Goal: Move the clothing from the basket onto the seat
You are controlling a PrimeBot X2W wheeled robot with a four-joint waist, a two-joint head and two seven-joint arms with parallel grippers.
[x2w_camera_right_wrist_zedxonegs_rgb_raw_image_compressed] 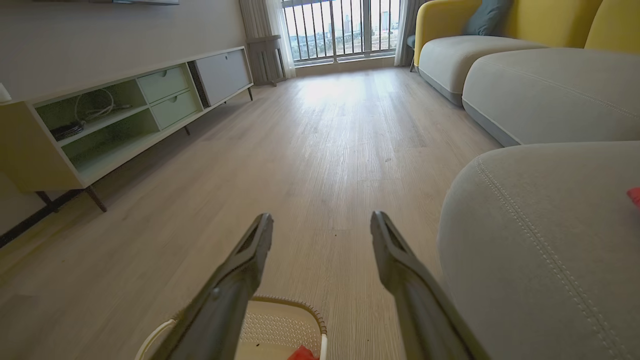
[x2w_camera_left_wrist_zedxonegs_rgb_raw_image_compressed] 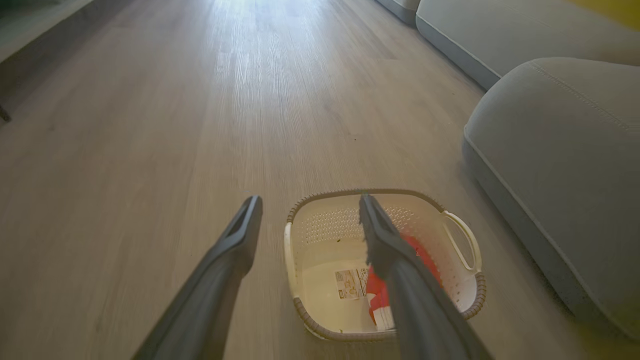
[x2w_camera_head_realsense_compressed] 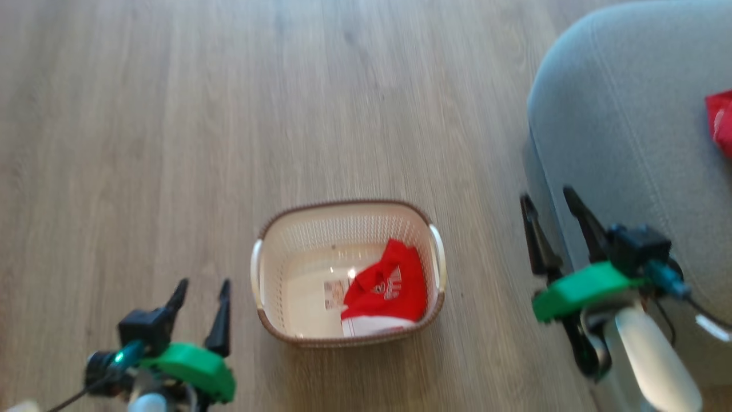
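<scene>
The basket (x2w_camera_head_realsense_compressed: pixel 343 229) is sitting upright on the wood floor (x2w_camera_head_realsense_compressed: pixel 171 114), approx centre of the head view. One red garment (x2w_camera_head_realsense_compressed: pixel 389 286) is lying crumpled inside it, against the wall nearest the seat (x2w_camera_head_realsense_compressed: pixel 617 114), w/ white lettering and a white panel showing. A label (x2w_camera_left_wrist_zedxonegs_rgb_raw_image_compressed: pixel 351 284) on the basket bottom is lying bare just beside the garment. The seat is standing on the robot's right of the basket, near but not touching. A second red piece (x2w_camera_head_realsense_compressed: pixel 721 120) is lying on top of the seat; the frame edge is cutting it off, so its shape can't be told. The left gripper (x2w_camera_head_realsense_compressed: pixel 204 283) is hovering just left of the basket, fingers spread apart, holding nothing. The right gripper (x2w_camera_head_realsense_compressed: pixel 545 194) is hanging btwn basket and seat, by the seat's rounded edge, fingers also apart and empty. In the right wrist view a low TV cabinet (x2w_camera_right_wrist_zedxonegs_rgb_raw_image_compressed: pixel 125 115) is running along the left wall.
</scene>
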